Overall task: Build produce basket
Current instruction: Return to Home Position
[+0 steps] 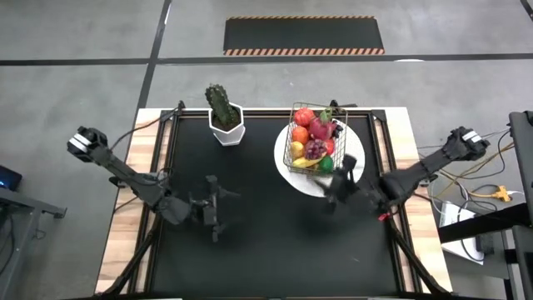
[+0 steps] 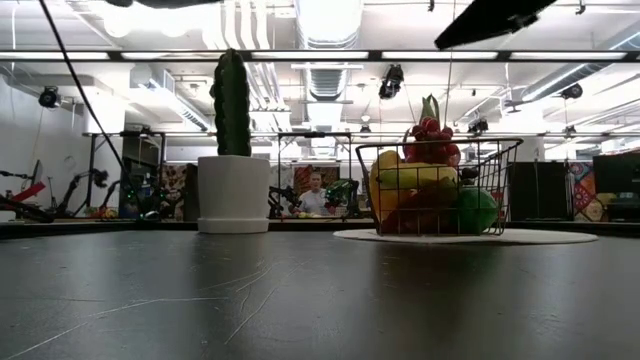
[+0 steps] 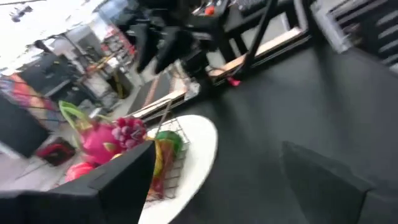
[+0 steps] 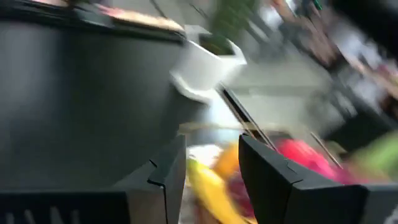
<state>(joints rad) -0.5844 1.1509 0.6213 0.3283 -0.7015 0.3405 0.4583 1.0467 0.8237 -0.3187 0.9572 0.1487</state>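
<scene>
1. Lower left of centre in the high view, the left pincer hovers over the black desk, fingers wide and empty.
2. Right of centre, the right pincer hangs over the lower edge of the white plate, fingers narrowly apart, gripping nothing.
3. On that plate sits the basket, piled with the produce.
4. Farther left stands a potted cactus.

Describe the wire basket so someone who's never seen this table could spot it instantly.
On the right side of the black table top lies a round white plate, and the basket sits on it, with the right gripper at the plate's edge. Unlike the white cactus pot to its left, it is a see-through wire grid piled with colourful fruit.
</scene>
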